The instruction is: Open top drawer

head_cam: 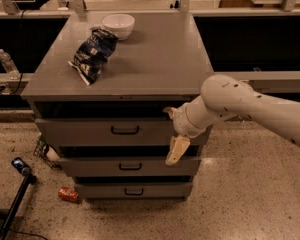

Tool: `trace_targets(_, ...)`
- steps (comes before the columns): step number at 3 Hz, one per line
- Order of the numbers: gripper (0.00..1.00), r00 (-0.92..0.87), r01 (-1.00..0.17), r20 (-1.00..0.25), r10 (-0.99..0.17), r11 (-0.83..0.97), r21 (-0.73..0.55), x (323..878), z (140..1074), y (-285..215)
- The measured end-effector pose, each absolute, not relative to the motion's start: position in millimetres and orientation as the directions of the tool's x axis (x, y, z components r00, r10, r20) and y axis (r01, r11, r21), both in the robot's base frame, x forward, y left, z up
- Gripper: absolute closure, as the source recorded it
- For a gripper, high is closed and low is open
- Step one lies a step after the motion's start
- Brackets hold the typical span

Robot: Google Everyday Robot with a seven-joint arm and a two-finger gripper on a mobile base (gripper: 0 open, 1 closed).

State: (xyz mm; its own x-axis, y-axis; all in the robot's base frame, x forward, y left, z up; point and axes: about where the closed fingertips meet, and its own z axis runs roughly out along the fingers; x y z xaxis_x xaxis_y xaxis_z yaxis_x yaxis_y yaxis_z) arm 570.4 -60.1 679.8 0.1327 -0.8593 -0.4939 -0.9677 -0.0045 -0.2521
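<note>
the white arm (260,104) extends from the right of the top drawer (90,132), sloping down toward its front. the rounded wrist (197,116) lies over the drawer's right end. the tool (168,135) is before the right part of the drawer front, to the right of the handle (125,130) and apart from it. its fingers are spread wide, one above the other: the upper finger (169,112) at the drawer's top edge, the lower finger (176,150), cream-coloured, tilted down-left past its bottom edge. whether they touch the panel cannot be told.
</note>
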Motion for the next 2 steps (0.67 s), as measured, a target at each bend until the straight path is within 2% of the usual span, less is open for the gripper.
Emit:
trace_targets(1,0.16,0.139,-0.968,-0.493,-0.859,-0.013,-0.251,586.2,666.8,-53.6)
trace_targets(2,0.39,0.128,-0.972,-0.494,-0.860,-0.009,-0.235,586.8,660.5,-57.7)
